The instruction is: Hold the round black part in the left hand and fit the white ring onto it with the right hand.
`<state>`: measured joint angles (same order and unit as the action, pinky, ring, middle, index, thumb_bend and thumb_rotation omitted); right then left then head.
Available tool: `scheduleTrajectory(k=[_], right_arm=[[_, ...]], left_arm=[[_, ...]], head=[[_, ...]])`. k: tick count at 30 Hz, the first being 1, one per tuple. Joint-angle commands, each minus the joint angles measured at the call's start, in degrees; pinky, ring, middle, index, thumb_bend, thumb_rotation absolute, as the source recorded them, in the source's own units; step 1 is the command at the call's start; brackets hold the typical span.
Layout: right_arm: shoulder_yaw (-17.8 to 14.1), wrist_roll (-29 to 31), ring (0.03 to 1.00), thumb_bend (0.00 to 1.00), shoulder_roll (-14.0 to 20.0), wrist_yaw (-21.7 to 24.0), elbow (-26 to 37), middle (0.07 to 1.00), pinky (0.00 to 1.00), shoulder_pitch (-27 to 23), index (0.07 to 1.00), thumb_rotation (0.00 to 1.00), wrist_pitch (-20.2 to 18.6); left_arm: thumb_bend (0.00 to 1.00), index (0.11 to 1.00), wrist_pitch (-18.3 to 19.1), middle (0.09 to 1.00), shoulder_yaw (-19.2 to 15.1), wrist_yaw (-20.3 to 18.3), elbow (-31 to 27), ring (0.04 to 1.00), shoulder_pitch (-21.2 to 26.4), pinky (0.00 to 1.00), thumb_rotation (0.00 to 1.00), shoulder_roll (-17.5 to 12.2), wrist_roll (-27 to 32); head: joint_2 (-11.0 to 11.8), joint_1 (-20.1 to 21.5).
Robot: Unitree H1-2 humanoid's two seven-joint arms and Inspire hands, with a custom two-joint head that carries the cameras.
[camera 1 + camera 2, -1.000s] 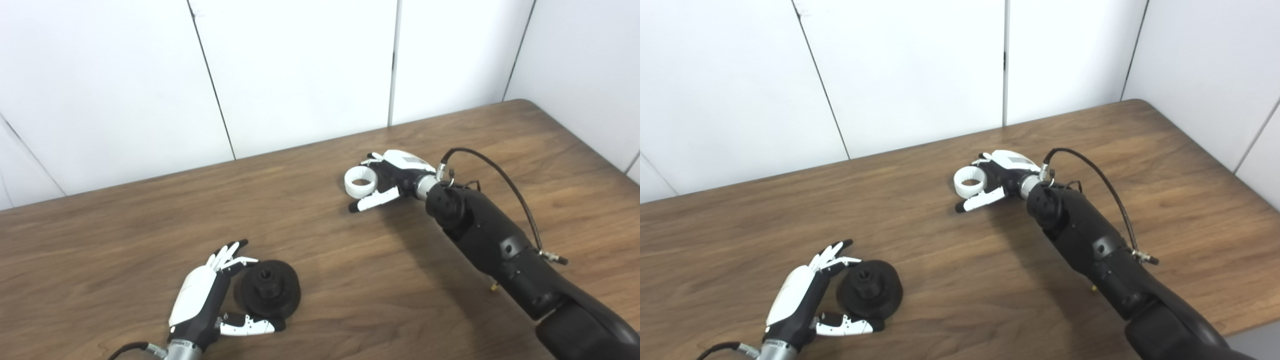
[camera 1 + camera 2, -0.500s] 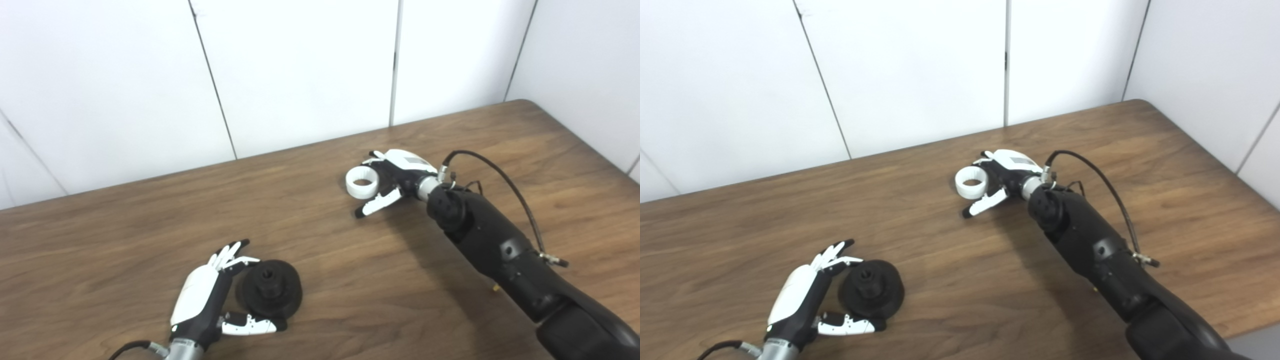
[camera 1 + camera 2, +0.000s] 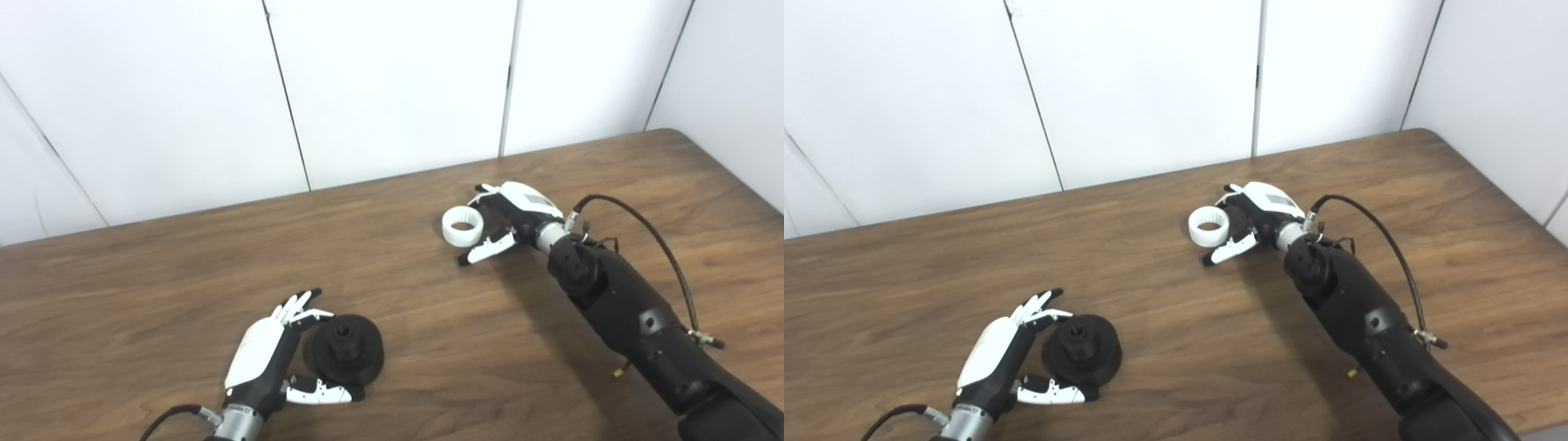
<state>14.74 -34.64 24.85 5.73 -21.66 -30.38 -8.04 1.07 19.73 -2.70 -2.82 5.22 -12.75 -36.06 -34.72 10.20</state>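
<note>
I am seeing my left hand lying low on the wooden table, palm turned toward the round black part. Its fingers are reaching up past the far-left edge of the part and its thumb is stretching along the near edge, so the hand is cupping the part loosely from the left. I cannot tell whether any finger is actually pressing on it; the part is sitting flat on the table, not lifted. The part is looking like a matte black disc with a raised hub in the middle and a small hole at the top of that hub.

My right hand is resting far from the black part, up and to the right of it, near the back of the table. Its fingers are spread apart and nothing is gripped. The white ring is lying on the table just left of that hand, between the curled upper fingers and the outstretched thumb, seemingly touching the hand. The ring is a short, thick-walled white band, open side up, with fine ridges on its inner wall. A black cable is looping off my right forearm.

There are no containers in view.
</note>
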Motion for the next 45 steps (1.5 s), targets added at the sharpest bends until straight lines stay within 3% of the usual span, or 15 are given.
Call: scheduleTrajectory(k=[1, 8, 30, 35, 36, 39, 45], right_arm=[[-1.3, 0.0, 0.959, 0.82, 0.0, -3.2, 0.1, 0.932, 0.97, -1.5, 0.678, 0.33, 1.3], [-2.5, 1.1, 0.939, 0.8, -2.0, -7.1, -2.1, 0.906, 0.98, -0.9, 0.652, 0.31, 2.3], [-2.6, 3.1, 0.929, 0.82, -6.0, -11.5, -6.2, 0.903, 0.95, 0.5, 0.665, 0.35, 1.4], [-2.6, 3.1, 0.923, 0.8, -6.5, -12.8, -6.4, 0.895, 0.95, 0.9, 0.641, 0.3, 1.3], [-2.7, 3.1, 0.921, 0.78, -6.6, -13.3, -6.4, 0.89, 0.95, 1.0, 0.627, 0.28, 1.5], [-3.8, 4.3, 0.916, 0.57, -7.5, -15.6, -6.5, 0.878, 0.97, 1.4, 0.518, 0.17, 2.7], [-4.3, 4.7, 0.909, 0.52, -7.9, -18.2, -7.0, 0.849, 0.99, 1.8, 0.485, 0.14, 4.1]], left_arm=[[0.91, 0.615, 1.3, 0.964, 1.4, -1.3, 1.0, 0.988, 0.0, 1.0, 0.27, -0.4, -3.0], [0.91, 0.616, 1.7, 0.967, 1.4, -1.5, 1.1, 0.991, 0.2, 1.0, 0.28, -0.4, -3.1], [0.92, 0.613, 1.5, 0.962, 1.3, -1.0, 1.5, 0.984, 0.3, 1.0, 0.28, -0.1, -2.8], [0.92, 0.614, 1.6, 0.961, 1.2, -1.1, 1.1, 0.983, 0.2, 1.0, 0.27, -0.1, -2.8], [0.92, 0.614, 1.6, 0.961, 1.2, -1.0, 1.2, 0.982, 0.2, 1.0, 0.27, -0.2, -2.9], [0.92, 0.614, 1.5, 0.962, 1.3, -1.1, 1.2, 0.982, 0.2, 1.0, 0.28, -0.2, -2.8], [0.92, 0.616, 1.9, 0.964, 1.3, -1.4, 1.0, 0.986, 0.2, 1.0, 0.28, -0.1, -2.8]], head=[[-0.1, 0.1], [-0.2, 0.2], [-0.6, -0.3], [-0.9, -0.2], [-0.9, -0.2], [-0.9, -0.2], [-0.9, -0.3]])
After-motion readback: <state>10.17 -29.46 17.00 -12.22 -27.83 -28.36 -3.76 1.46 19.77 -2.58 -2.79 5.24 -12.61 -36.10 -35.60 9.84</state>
